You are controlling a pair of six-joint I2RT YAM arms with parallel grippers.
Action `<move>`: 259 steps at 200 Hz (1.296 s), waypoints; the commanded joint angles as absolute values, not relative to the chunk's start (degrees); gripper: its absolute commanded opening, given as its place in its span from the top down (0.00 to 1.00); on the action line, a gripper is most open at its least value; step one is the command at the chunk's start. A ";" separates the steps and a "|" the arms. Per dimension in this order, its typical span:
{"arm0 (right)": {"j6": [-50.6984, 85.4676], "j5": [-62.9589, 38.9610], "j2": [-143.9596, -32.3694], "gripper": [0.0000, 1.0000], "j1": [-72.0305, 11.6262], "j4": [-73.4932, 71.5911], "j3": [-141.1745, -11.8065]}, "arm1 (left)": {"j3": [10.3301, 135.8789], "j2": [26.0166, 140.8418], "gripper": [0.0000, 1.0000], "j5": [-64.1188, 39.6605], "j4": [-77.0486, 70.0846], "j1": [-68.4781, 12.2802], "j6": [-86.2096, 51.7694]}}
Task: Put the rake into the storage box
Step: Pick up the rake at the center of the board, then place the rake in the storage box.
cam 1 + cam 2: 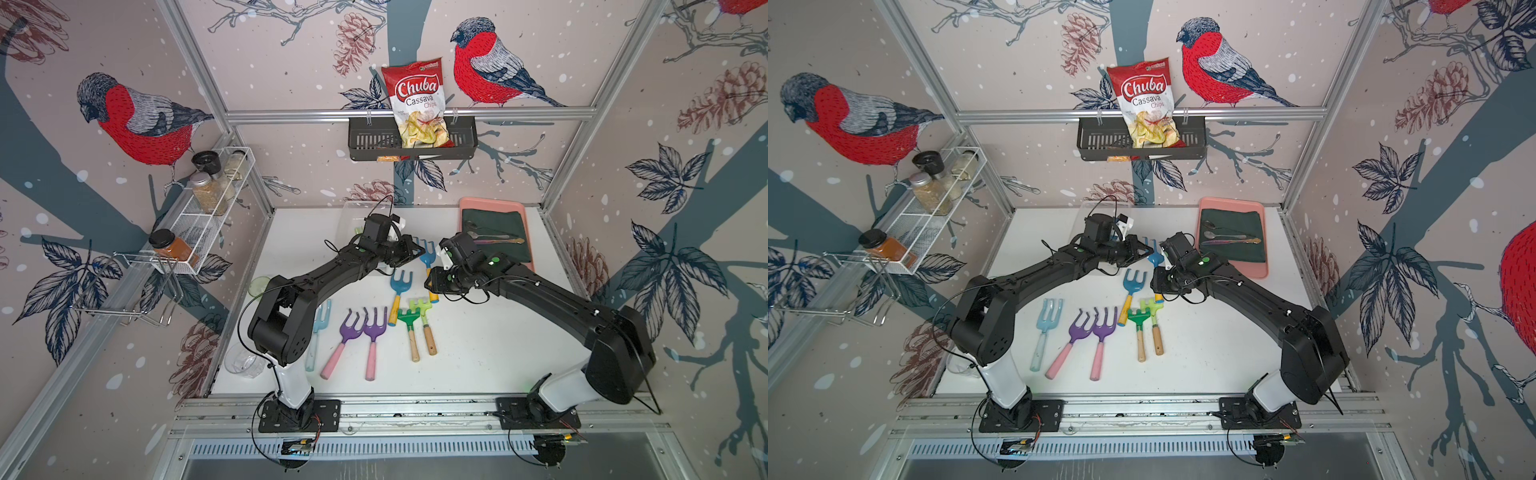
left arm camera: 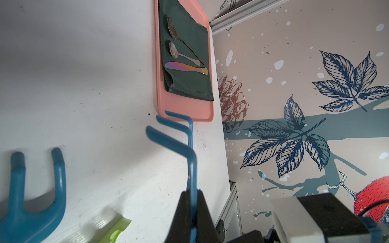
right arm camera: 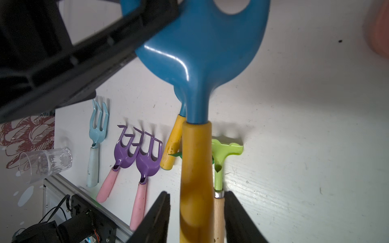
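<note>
The rake (image 1: 427, 257) is a toy one with a glossy blue metal head, hooked tines and a smooth, rounded yellow handle. It hangs above the middle of the white surface (image 1: 478, 353), with its tines toward 12 o'clock and its handle toward 6.

My left fingers (image 2: 182, 212) are pinched flat on the thin edge of the blue head. My right fingers (image 3: 157, 216) are spread on either side of the yellow handle and do not touch it.

I judge this to be a hand-over, with the rake's weight carried by my left side alone. The storage box (image 1: 348, 218) is a clear, rounded plastic tub at about 11 o'clock from the rake, against the back edge and partly hidden by my left arm.

The next move calls for drawing my right fingers clear along the handle. Then my left arm must swing the rake over the tub's rim. The painted metal looks slick, so I think the narrow pinch could let the long handle swing.

Other toy rakes lie flat between 5 and 8 o'clock:
- a second blue rake (image 1: 401, 279)
- two purple rakes (image 1: 353, 328) with pink handles
- green rakes (image 1: 409, 320) with bare wooden handles

A matte pink tray (image 1: 492, 203) sits at 2 o'clock.
</note>
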State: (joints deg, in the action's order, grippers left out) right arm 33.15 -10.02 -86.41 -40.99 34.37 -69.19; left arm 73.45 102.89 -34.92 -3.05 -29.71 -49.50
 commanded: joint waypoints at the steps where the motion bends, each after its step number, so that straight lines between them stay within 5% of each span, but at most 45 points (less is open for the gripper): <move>1: 33.29 -10.11 -85.49 0.41 -40.71 33.75 -69.18 | 74.25 102.84 1.00 -35.12 -5.06 -29.78 -49.31; 31: 34.22 -9.25 -83.79 0.23 -39.82 34.79 -69.41 | 75.94 102.98 1.00 -35.38 -2.45 -28.08 -46.99; 70: 35.42 -9.42 -78.17 0.15 -37.30 34.72 -67.52 | 83.07 104.49 1.00 -38.43 6.92 -19.77 -39.16; 133: 34.29 -10.97 -75.88 0.14 -34.04 34.72 -63.83 | 105.39 117.81 1.00 -43.21 25.97 -6.54 -23.59; 193: 32.07 -12.04 -82.11 0.15 -33.22 34.97 -66.26 | 139.57 140.99 1.00 -41.92 46.45 -4.83 -14.47; 259: 32.00 -13.44 -84.88 0.15 -33.13 33.01 -66.09 | 132.74 143.39 1.00 -41.13 42.60 -6.49 -13.34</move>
State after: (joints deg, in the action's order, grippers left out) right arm 32.95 -12.49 -84.25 -33.10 34.28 -65.89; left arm 134.98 143.35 -40.42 43.86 -5.63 -14.87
